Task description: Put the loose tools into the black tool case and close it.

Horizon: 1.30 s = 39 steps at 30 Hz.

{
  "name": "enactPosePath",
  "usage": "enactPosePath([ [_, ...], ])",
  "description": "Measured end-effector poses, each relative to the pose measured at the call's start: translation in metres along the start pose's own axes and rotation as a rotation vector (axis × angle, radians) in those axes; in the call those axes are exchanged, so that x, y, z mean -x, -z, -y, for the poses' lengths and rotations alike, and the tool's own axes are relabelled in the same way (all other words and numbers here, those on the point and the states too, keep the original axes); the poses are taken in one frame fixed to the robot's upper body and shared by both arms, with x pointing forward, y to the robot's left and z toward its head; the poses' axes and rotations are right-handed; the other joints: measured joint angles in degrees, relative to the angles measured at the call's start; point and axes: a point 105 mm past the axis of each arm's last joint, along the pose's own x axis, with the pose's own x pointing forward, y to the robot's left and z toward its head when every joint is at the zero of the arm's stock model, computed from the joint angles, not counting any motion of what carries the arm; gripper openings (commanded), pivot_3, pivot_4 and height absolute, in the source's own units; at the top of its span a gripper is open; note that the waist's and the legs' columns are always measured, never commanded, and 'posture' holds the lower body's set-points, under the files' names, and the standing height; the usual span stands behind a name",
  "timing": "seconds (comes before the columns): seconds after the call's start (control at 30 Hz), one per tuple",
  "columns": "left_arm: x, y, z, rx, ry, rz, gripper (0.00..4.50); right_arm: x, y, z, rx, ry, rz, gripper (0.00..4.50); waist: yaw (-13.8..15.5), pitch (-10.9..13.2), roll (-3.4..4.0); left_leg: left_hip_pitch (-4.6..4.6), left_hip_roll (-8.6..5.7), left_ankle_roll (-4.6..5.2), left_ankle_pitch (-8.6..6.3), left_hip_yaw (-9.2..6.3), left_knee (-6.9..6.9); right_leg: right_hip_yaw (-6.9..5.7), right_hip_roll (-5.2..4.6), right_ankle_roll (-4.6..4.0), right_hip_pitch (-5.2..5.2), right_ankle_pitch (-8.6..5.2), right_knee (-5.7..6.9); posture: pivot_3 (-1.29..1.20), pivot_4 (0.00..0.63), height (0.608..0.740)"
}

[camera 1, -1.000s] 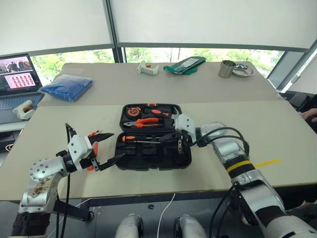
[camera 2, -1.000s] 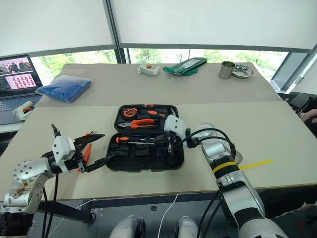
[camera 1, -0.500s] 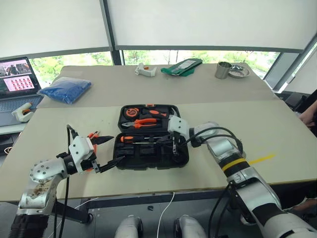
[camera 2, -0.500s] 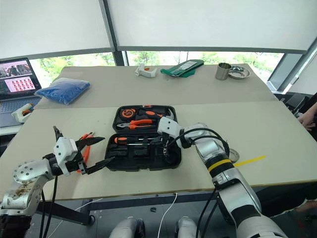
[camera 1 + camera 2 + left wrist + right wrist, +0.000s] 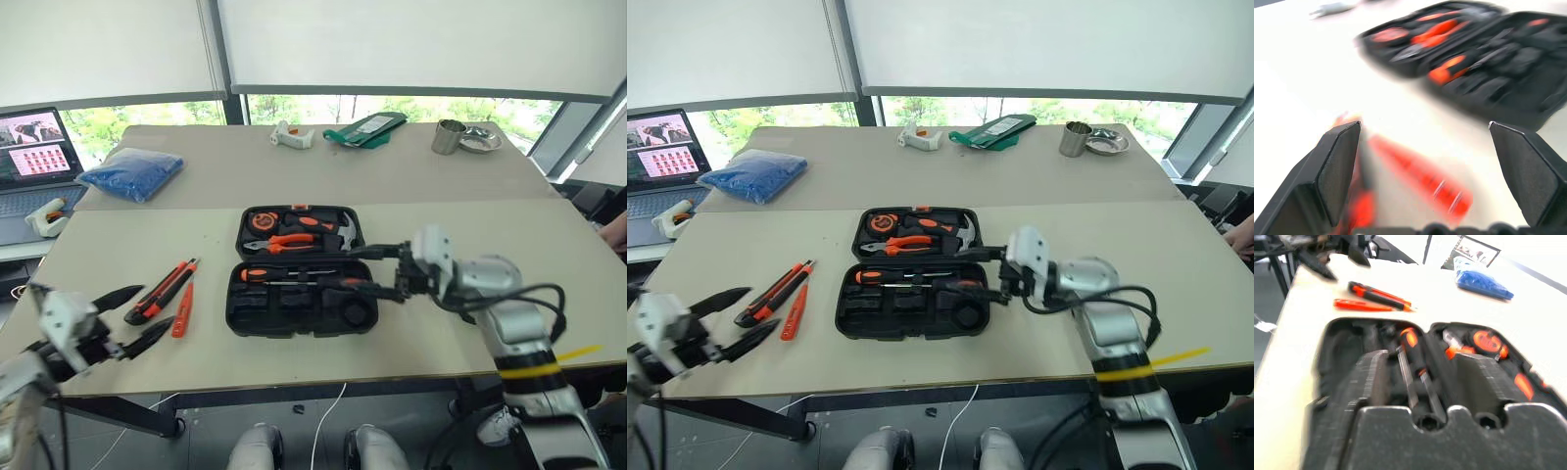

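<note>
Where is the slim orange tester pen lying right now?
In the left eye view the tester pen lies on the table, left of the open black tool case, just right of the utility knife.

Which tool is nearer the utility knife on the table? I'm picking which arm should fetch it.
Left. The left tool hovers open just beside the utility knife, near the table's front edge. The right tool is across the black tool case, over its far side.
</note>
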Motion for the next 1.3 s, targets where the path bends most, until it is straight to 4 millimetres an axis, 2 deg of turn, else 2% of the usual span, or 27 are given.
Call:
enactPosePath([
  [0.03,0.013,0.005,-0.006,0.012,-0.036,-0.029,4.5,0.008,0.001,-0.005,-0.006,0.001,0.013,4.49,0.0,0.0,0.0,0.01,0.0,-0.01,0.0,0.01,0.0,0.0,-0.02,-0.05,-0.01,-0.03,0.0,0.0,0.15,0.74],
  [0.13,0.047,0.02,-0.02,0.061,-0.153,-0.093,4.5,0.033,0.005,-0.016,-0.029,0.018,0.025,4.49,0.0,0.0,-0.02,0.17,0.01,-0.08,-0.05,-0.05,0.0,-0.13,-0.15,-0.22,-0.08,-0.14,-0.06,0.0,0.15,0.74],
  [0.2,0.06,0.026,-0.023,0.076,-0.196,-0.122,4.5,0.045,0.01,-0.02,-0.041,0.031,0.006,4.49,0.1,0.0,-0.02,0.18,0.06,-0.09,-0.06,-0.06,0.0,-0.21,-0.21,-0.23,-0.07,-0.13,-0.23,0.0,0.15,0.74],
  [0.3,0.069,0.033,-0.022,0.097,-0.246,-0.148,4.5,0.053,0.014,-0.024,-0.039,0.048,-0.01,4.49,0.6,0.0,0.0,0.18,0.22,-0.09,-0.08,-0.05,-0.01,-0.29,-0.24,-0.25,-0.03,-0.12,-0.48,0.0,0.15,0.74],
  [0.37,0.066,0.034,-0.017,0.116,-0.246,-0.156,4.5,0.053,0.013,-0.022,-0.033,0.062,-0.009,4.49,0.7,0.0,-0.03,0.16,0.27,-0.09,-0.08,-0.04,-0.01,-0.3,-0.23,-0.25,-0.03,-0.11,-0.53,0.0,0.15,0.74],
  [0.47,0.052,0.026,-0.004,0.161,-0.209,-0.177,4.5,0.049,0.004,-0.015,0.006,0.073,0.008,4.49,0.9,0.1,-0.08,0.15,0.29,-0.09,-0.08,-0.02,-0.02,-0.28,-0.23,-0.26,-0.05,-0.11,-0.55,0.0,0.15,0.74],
  [0.57,0.021,0.01,0.018,0.244,-0.202,-0.223,4.5,0.04,-0.015,-0.01,0.077,0.03,0.055,4.49,1.1,0.1,-0.07,0.15,0.27,-0.08,-0.09,-0.02,-0.03,-0.23,-0.18,-0.26,-0.04,-0.09,-0.52,0.0,0.15,0.74],
  [0.73,-0.024,-0.009,0.046,0.281,-0.2,-0.208,4.5,0.025,-0.027,-0.014,0.107,-0.067,0.11,4.49,1.3,0.1,-0.08,0.13,0.18,-0.07,-0.1,-0.03,-0.04,-0.21,-0.05,-0.19,0.16,0.05,-0.39,0.0,0.15,0.74],
  [0.87,-0.049,-0.008,0.052,0.324,-0.291,-0.223,4.5,0.018,-0.036,-0.01,0.128,-0.08,0.139,4.49,1.3,0.1,-0.12,0.13,0.03,0.01,-0.05,-0.04,-0.02,-0.19,0.07,0.08,0.25,0.24,-0.36,0.0,0.15,0.74],
  [1.0,-0.065,0.011,0.065,0.347,-0.332,-0.311,4.5,0.016,-0.038,-0.006,0.127,-0.079,0.147,4.49,1.3,0.1,-0.13,0.14,-0.03,0.02,-0.04,-0.04,0.0,-0.18,0.07,0.1,0.27,0.26,-0.36,0.0,0.15,0.74],
  [1.23,-0.089,0.014,0.062,0.357,-0.415,-0.308,4.5,0.013,-0.038,-0.003,0.119,-0.065,0.158,4.49,1.6,0.1,-0.12,0.18,-0.08,-0.06,-0.06,-0.09,0.03,-0.19,0.05,0.0,0.33,0.32,-0.36,0.0,0.15,0.74],
  [1.3,-0.095,0.013,0.061,0.354,-0.412,-0.294,3.98,0.013,-0.039,-0.002,0.121,-0.055,0.161,4.5,1.8,0.0,-0.11,0.19,-0.09,-0.07,-0.05,-0.1,0.03,-0.19,0.05,-0.03,0.34,0.34,-0.36,0.0,0.15,0.74],
])
